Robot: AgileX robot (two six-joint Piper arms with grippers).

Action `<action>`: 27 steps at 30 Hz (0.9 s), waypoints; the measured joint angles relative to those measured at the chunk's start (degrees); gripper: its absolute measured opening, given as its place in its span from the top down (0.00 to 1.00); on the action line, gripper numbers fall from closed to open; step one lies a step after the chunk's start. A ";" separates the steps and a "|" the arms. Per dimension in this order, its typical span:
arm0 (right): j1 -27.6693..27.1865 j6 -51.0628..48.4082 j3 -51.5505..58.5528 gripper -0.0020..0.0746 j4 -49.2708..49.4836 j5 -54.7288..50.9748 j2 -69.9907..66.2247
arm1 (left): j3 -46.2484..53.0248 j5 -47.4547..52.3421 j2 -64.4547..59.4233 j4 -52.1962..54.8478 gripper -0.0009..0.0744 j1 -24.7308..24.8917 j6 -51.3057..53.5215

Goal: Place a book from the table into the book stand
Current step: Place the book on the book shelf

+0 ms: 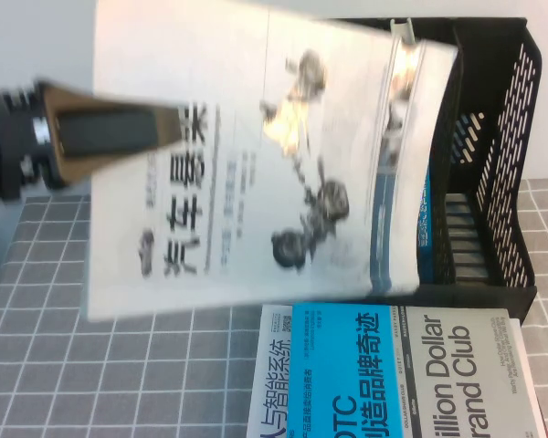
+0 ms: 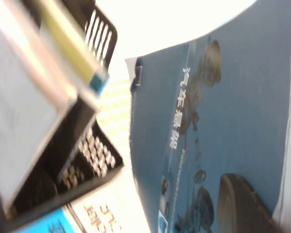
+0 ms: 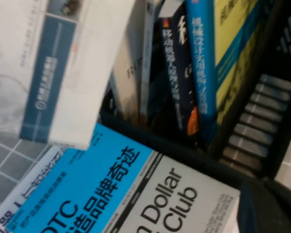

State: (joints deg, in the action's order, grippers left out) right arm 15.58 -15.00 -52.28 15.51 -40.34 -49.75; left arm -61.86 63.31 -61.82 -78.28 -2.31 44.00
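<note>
The large thin book with the white-grey cover, drawn car axle parts and big black Chinese characters is lifted clear of the desk, a flat surface under grey cloth checked with thin white lines; it is tilted, its far edge overlapping the front of the tall black plastic book stand with slotted side walls, which stands at the desk's far right corner; the left end effector reaches in from the desk's left edge, its dark fingers closed across the cover and clamping the book; in the left wrist view the same cover fills most of the frame beside the stand; several upright books already fill compartments of the stand; a blue-and-grey "Dollar Club" book lies flat near the desk's near right edge, just in front of the stand, on a white book with blue characters; of the right end effector only a dark part shows in the right wrist view, above the flat books, and I cannot tell its opening.
</note>
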 joint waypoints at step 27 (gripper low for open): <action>0.00 -6.20 19.19 0.98 4.50 3.04 20.59 | -54.84 -17.67 -37.52 33.02 0.84 27.57 -30.85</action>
State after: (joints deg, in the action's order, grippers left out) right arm 15.58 -21.20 -33.09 20.01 -37.30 -29.16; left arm -116.70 45.64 -99.34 -45.25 25.26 13.15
